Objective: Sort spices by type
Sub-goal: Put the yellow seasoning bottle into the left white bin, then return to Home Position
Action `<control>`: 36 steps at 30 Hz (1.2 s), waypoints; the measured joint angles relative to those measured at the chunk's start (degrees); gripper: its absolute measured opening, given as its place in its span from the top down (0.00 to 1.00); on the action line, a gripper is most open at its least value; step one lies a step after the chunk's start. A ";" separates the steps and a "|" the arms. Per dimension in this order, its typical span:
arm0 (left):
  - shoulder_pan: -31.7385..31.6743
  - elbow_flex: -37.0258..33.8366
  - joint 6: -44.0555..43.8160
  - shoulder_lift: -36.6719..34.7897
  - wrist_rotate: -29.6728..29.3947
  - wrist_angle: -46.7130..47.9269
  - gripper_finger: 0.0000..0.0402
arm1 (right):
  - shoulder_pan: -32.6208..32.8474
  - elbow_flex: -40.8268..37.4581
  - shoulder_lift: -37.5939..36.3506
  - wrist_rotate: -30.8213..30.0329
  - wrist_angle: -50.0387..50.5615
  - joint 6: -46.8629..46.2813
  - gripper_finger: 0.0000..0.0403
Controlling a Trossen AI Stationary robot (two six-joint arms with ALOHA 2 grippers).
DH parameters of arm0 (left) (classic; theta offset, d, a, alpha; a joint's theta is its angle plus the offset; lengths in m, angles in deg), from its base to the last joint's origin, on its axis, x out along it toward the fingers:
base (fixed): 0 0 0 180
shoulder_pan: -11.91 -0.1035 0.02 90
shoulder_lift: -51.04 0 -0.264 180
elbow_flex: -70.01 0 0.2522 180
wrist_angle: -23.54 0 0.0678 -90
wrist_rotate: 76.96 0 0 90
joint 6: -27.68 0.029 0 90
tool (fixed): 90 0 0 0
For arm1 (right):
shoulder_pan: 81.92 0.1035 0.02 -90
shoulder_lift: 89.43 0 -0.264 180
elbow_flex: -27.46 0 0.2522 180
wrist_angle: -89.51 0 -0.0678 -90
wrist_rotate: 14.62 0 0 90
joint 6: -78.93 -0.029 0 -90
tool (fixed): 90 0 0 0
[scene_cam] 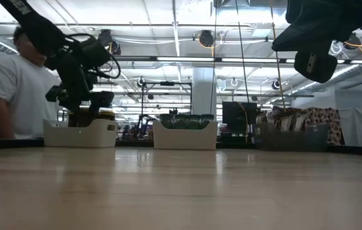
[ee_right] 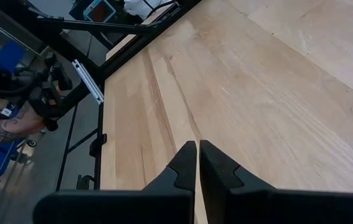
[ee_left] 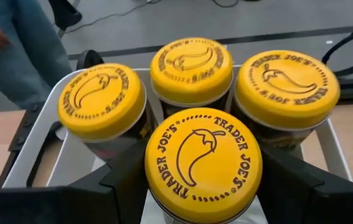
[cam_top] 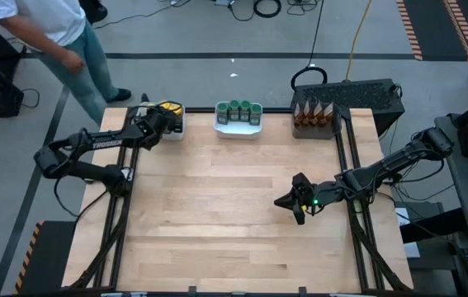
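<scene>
Four round jars with yellow lids (ee_left: 192, 68) stand together in a white tray (cam_top: 170, 132) at the table's far left. My left gripper (ee_left: 202, 186) reaches into this tray from the left and is part open around the nearest yellow-lid jar (ee_left: 202, 163). Several green-lid jars (cam_top: 238, 110) fill a white tray (cam_top: 238, 129) at far centre. Brown-orange pointed packets (cam_top: 314, 111) stand in a dark tray at far right. My right gripper (cam_top: 287, 202) hovers shut above the bare table's right half, touching nothing. My left gripper does not yet grip this yellow-lid jar; its body just under the lid (ee_left: 164, 208) is between the two open fingers (ee_left: 111, 186), one on each side. The jar is upright inside the tray, next to the other three. Whether its base rests on the tray floor is hidden.
A person in a white shirt (cam_top: 52, 33) stands beyond the table's far left corner, close to the left arm. The wide wooden tabletop (cam_top: 234, 214) lies in front of the three trays. Black frame rails (cam_top: 345, 165) run along both sides of the table.
</scene>
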 joint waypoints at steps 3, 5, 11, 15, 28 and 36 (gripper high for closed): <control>0.04 0.08 -0.70 1.34 -0.32 -1.22 0.40 | 0.01 0.00 0.00 0.16 0.00 0.11 1.00; 0.04 0.11 -0.69 1.56 -0.11 -1.76 0.40 | 0.01 0.00 0.00 0.27 0.08 0.17 1.00; 0.04 0.11 -0.69 1.60 0.54 -1.72 0.30 | 0.02 0.00 0.00 0.50 0.20 0.86 1.00; 0.04 0.11 -0.69 1.64 0.89 -1.61 0.23 | 0.00 0.00 0.00 0.51 0.22 1.42 1.00; 0.71 0.11 -0.26 -1.44 0.50 -0.96 0.22 | 0.00 0.00 0.00 2.08 0.22 1.60 1.00; 3.96 0.11 -0.16 -11.73 -2.98 -1.15 0.22 | 0.00 0.00 0.02 2.07 -0.30 1.88 1.00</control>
